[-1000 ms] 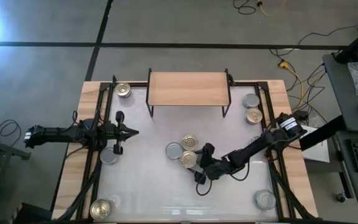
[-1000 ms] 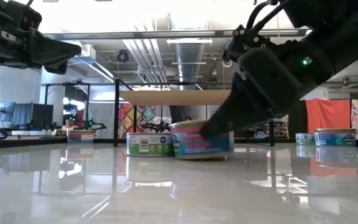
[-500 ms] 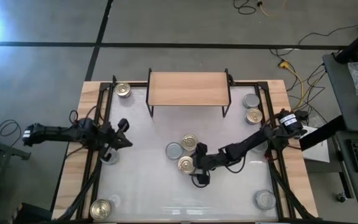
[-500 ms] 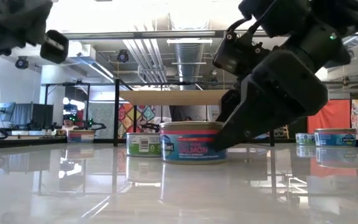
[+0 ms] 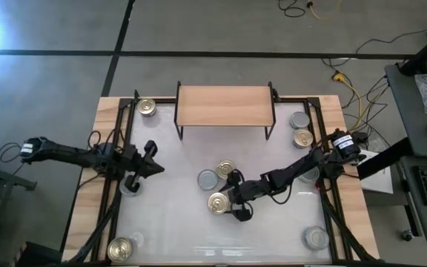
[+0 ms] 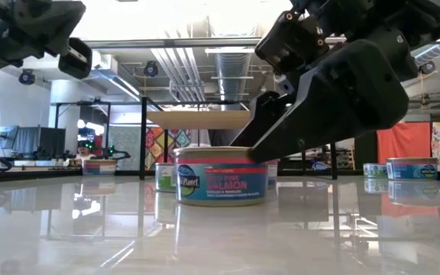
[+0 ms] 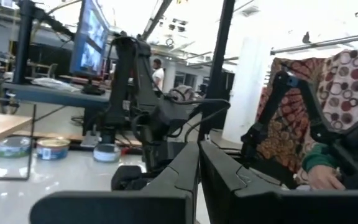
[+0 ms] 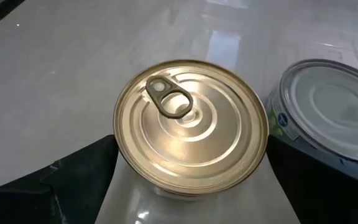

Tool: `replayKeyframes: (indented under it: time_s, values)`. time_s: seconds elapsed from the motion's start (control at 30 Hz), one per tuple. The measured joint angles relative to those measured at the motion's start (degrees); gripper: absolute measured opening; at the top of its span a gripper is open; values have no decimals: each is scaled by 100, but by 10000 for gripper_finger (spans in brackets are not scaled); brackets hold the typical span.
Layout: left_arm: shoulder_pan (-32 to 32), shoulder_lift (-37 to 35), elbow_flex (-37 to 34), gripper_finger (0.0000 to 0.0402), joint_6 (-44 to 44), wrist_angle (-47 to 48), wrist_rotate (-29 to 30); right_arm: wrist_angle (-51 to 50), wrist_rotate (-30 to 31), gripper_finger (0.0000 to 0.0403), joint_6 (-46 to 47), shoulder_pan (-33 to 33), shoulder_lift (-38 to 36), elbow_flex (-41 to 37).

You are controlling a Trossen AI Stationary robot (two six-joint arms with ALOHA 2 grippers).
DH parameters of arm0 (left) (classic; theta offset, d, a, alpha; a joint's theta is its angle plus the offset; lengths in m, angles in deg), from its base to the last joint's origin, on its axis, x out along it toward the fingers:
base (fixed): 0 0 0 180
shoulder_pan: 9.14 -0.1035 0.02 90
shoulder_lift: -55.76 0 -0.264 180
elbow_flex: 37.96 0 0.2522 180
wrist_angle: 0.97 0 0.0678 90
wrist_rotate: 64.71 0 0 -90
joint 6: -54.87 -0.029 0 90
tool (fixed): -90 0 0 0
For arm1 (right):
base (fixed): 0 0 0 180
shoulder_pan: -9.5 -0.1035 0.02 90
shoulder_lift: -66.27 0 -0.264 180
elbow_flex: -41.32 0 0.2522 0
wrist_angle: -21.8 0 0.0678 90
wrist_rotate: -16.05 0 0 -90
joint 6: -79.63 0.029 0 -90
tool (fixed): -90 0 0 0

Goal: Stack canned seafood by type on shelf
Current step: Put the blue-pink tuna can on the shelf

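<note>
From above, your right gripper [image 5: 232, 205] sits low near the middle of the white table [image 5: 273, 230], its fingers set on either side of a gold-topped tin [image 5: 218, 202]. Just behind that tin lie a silver-topped tin [image 5: 207, 179] and a second gold tin [image 5: 226, 169], close together. The shelf [image 5: 224, 105] stands at the table's far edge with its board bare. More tins sit around the rim: one at the far left corner [image 5: 146, 107], two at the far right [image 5: 300, 128], one at the near left corner [image 5: 121, 248], one near the near right corner [image 5: 316, 238]. Your left gripper [image 5: 148, 167] hovers at the left edge, over a silver tin [image 5: 130, 186] there.

At table height, you see the gripped tin [image 6: 221, 176] standing flat on the table, its label reading salmon, with the right arm's dark fingers [image 6: 281, 134] against its far side.

In your left wrist view, the left fingers [image 7: 185, 174] lie nearly together, a thin gap between them, holding nothing.

In your right wrist view, the pull-ring tin [image 8: 191, 127] fills the gap between the two fingers [image 8: 73, 171], which touch its sides; the silver-topped one [image 8: 331, 109] sits just beside it.
</note>
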Motion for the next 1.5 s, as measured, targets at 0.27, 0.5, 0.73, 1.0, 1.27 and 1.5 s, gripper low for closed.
replayKeyframes:
  time_s: [0.27, 0.5, 0.73, 1.0, 1.27, 1.5]
  values:
    - [106, 846, 57, 0, 122, -336, -4, -328, 20, 400, 51, -38, -218, 193]
    - [124, 1511, 137, 0, 760, -328, 97, -2705, 215, 400, 677, -271, -483, 1187]
    - [859, 2578, 724, 0, 592, -337, 618, -4579, 790, 400, 2069, -558, -415, 1926]
    - [2035, 4484, 1650, 0, 550, -176, 1736, -4570, 1646, 400, 2612, -1061, -415, 1857]
    - [2399, 5983, 2458, 0, 867, 244, 2095, -3805, 1727, 400, 3462, -1287, -400, 1271]
    - [2365, 6731, 3053, 1, 838, 1084, 2116, -2853, 1880, 400, 3592, -1307, -167, 913]
